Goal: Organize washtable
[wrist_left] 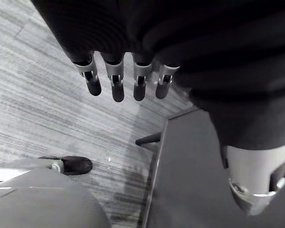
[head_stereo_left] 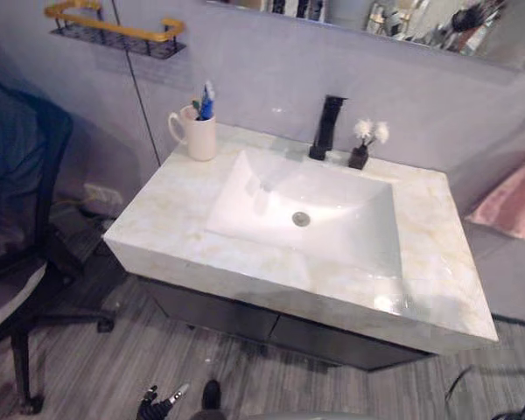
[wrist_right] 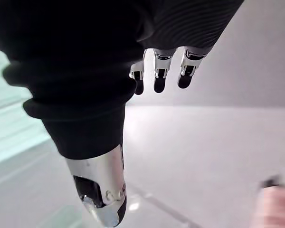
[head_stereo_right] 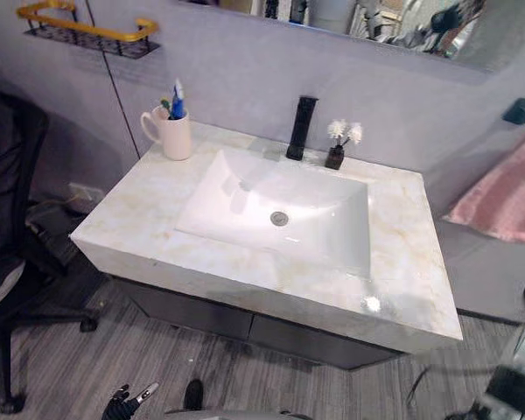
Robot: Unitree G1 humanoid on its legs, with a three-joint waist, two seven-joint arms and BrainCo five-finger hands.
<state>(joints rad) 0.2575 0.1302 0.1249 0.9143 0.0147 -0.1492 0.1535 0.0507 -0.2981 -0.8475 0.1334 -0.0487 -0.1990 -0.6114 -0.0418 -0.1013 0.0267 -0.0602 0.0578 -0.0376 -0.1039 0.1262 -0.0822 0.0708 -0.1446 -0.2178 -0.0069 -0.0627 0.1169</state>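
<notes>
— Hands first: where do yours hang?

— The left low, the right raised. My left hand (wrist_left: pixel 128 80) hangs over the grey plank floor (wrist_left: pixel 38 109), fingers straight and apart, gripping nothing. My right hand (wrist_right: pixel 161 71) is likewise slack and empty.

— And the washtable?

— The pale marble washtable with its white basin (head_stereo_left: pixel 171 219) lies up and ahead of my left hand. The white mug holding a blue toothbrush (head_stereo_left: pixel 199 131) stands upright at its far corner, nearer my left hand. The countertop already looks tidy.
</notes>
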